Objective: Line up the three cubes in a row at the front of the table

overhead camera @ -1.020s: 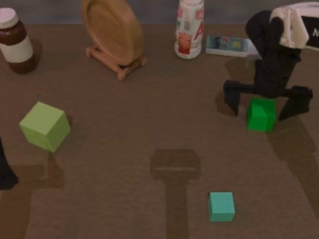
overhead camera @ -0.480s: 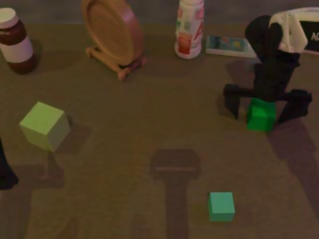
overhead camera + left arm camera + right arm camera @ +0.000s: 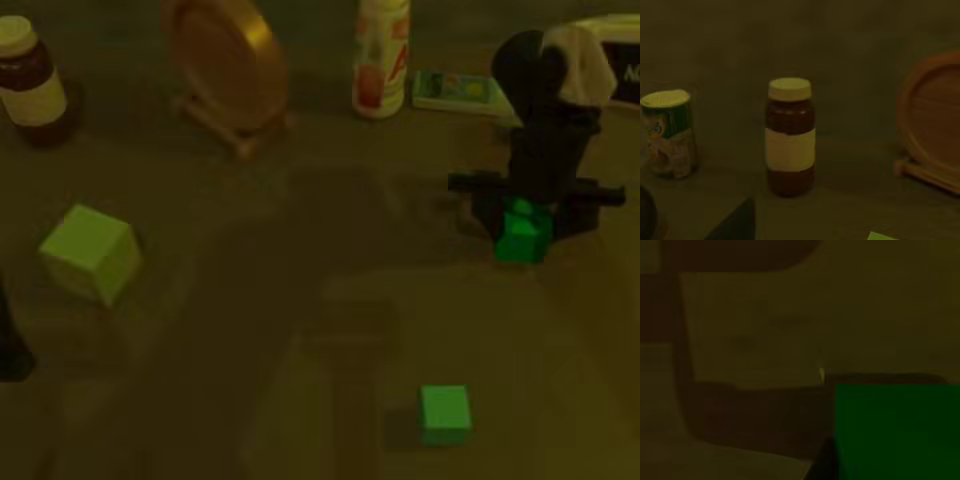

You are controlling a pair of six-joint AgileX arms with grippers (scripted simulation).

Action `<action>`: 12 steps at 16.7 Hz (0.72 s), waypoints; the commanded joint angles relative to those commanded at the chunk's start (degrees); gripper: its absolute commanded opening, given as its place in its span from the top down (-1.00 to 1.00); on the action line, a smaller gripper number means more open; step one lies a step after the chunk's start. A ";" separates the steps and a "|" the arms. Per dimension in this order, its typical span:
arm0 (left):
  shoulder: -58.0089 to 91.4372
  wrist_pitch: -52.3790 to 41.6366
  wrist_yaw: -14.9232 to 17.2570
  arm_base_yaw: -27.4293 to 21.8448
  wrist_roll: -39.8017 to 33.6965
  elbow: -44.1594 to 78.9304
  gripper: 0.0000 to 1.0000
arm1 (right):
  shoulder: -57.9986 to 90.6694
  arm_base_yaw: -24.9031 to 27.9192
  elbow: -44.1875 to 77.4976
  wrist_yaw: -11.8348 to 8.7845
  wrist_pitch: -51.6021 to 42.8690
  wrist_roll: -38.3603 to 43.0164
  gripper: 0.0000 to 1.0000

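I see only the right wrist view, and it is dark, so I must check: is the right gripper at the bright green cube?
Observer: Yes, the top view shows the right gripper down over the bright green cube, at the right side of the table.
Operator: Where is the teal cube?
Observer: The small teal cube lies alone, nearer the front edge.
Operator: And the big one?
Observer: The large yellow-green cube is far left, near the parked left gripper.

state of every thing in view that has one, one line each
right gripper: fingers closed in around the bright green cube
bright green cube: on the table, between the fingers
yellow-green cube: free, table's left
teal cube: free, near front edge
brown jar: upright, lid on
white bottle: upright
wooden plate: on edge in its stand
left arm: parked at left edge
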 joint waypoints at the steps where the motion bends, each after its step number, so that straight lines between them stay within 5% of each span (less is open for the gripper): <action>1: 0.00 0.00 0.00 0.00 0.00 0.00 -1.00 | 0.00 0.00 0.00 0.00 0.00 0.00 0.81; 3: 0.00 0.00 0.00 0.00 0.00 0.00 -1.00 | 0.00 0.00 0.00 0.00 0.00 0.00 1.00; 12: 0.00 0.00 0.00 0.00 0.00 0.00 -1.00 | -1.42 -0.16 0.47 0.50 -0.70 -0.24 1.00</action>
